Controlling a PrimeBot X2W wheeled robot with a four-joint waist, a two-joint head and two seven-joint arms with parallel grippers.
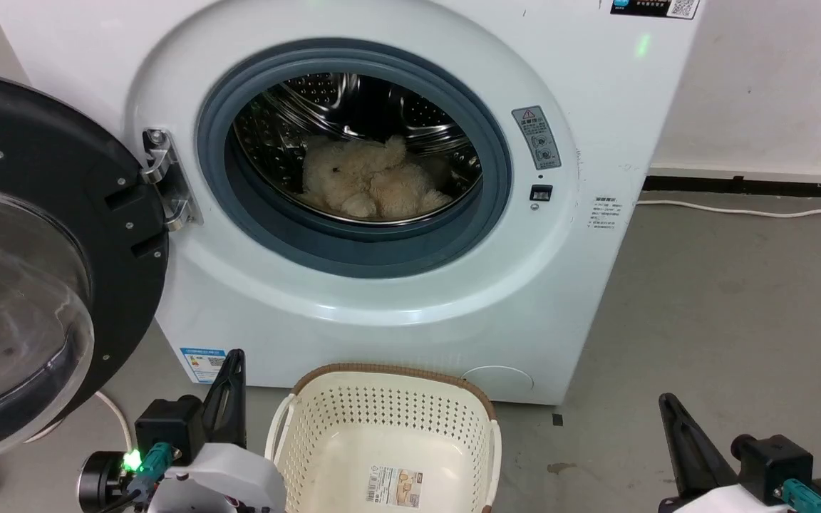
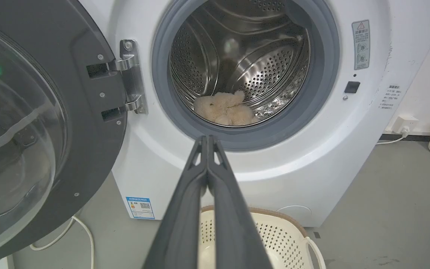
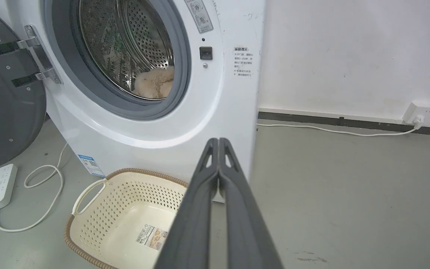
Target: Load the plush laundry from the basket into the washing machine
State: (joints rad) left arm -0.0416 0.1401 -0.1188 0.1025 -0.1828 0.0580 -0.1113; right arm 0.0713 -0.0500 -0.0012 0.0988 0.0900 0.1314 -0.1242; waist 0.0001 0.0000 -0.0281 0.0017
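White sheet metal fronts the washing machine [image 1: 396, 299], which stands ahead of both end effectors, beyond their fingertips. Its round black-framed door [image 1: 40, 235] hangs swung wide open, out to the far side of the left end effector [image 2: 207, 139]. The basket [image 1: 382, 399], cream with a brown rim, sits on the grey floor [image 1: 724, 299] between the left end effector and the right end effector [image 3: 218, 140], just beside the left one and close to the machine's base. A label sticker [image 1: 396, 486] shows on its bottom. The plush laundry [image 1: 371, 182] lies low in the steel drum [image 1: 353, 100], ahead of and above both end effectors, well apart from them. Each end effector has its two dark fingers pressed together tip to tip, pinching nothing.
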